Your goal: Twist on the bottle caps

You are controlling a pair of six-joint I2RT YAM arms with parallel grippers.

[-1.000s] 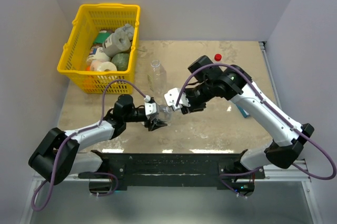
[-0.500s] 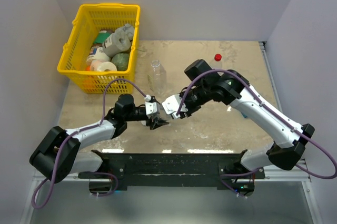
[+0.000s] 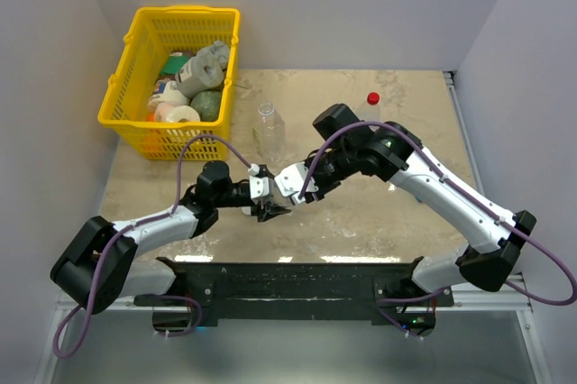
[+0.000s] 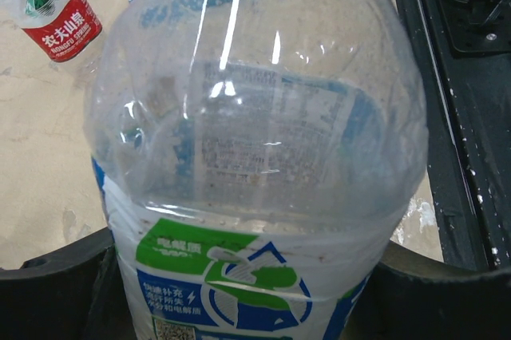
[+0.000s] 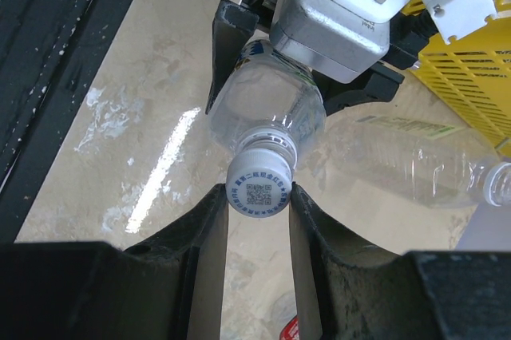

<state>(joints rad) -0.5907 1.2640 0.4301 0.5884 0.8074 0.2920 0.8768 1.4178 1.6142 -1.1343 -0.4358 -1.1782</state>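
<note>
Left arm: lies low along the near edge of the table (image 3: 361, 213), reaching from its base at the near left towards the middle, forearm almost level.
Left gripper (image 3: 270, 209): its dark fingers (image 4: 56, 280) clamp either side of the lower body of the blue-labelled bottle.
Blue-labelled bottle (image 4: 255, 156): held tilted just above the tabletop at the near middle, its neck pointing towards the right arm.
White cap (image 5: 259, 189): sits on the mouth of the blue-labelled bottle, a printed code square on its top.
Right gripper (image 3: 289, 187): its two fingers (image 5: 209, 224) press against opposite sides of the white cap, pinching it.
Right arm: rises from its base at the near right, bends at a raised elbow over the middle of the table, then slopes down and left to meet the left gripper.
Unlabelled bottle (image 3: 269, 129): lies on its side beyond the two grippers, apart from them.
Red-labelled bottle (image 4: 54, 9): rests on the table beyond the held bottle; only part of it shows.
Red cap (image 3: 372, 98): on a clear bottle near the far edge, behind the right arm's elbow.
Yellow basket (image 3: 185, 12): at the far left corner, filled with assorted items.
</note>
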